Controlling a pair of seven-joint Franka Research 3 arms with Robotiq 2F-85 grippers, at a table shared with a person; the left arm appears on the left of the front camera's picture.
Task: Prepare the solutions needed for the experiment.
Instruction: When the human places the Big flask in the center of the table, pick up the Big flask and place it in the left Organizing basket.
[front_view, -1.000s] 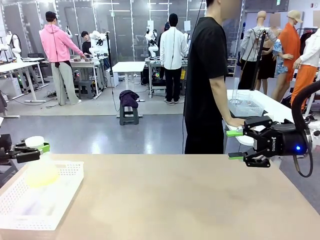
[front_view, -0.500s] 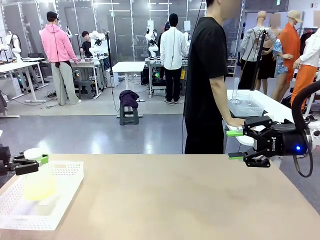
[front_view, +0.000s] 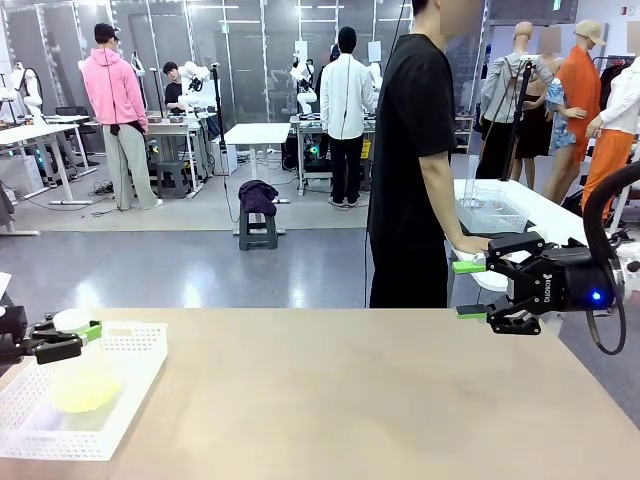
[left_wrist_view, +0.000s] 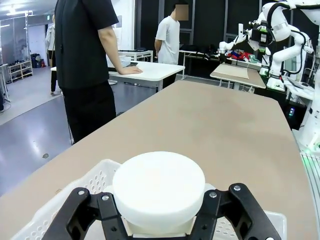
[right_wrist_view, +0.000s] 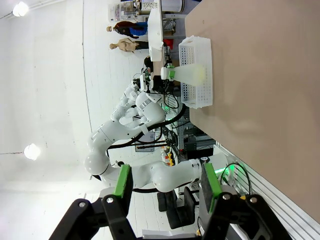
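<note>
In the left wrist view, the left gripper (left_wrist_view: 159, 220) had its jaws clamped on the neck of the conical flask (front_view: 84, 385), just under the white cap (left_wrist_view: 158, 186). Since a second before, the flask had come down lower into the white basket (front_view: 135, 385) at the left end of the table (front_view: 380, 400), carrying the solutions (front_view: 85, 392); I judge the placing was almost finished. Farther right, the right gripper (front_view: 468, 290) hung unmoved, jaws apart and empty. Small print on its body was the maker's name.

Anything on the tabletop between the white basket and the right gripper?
No. In the front view the table is bare between the white basket and the right gripper, whose jaws stand open.
</note>
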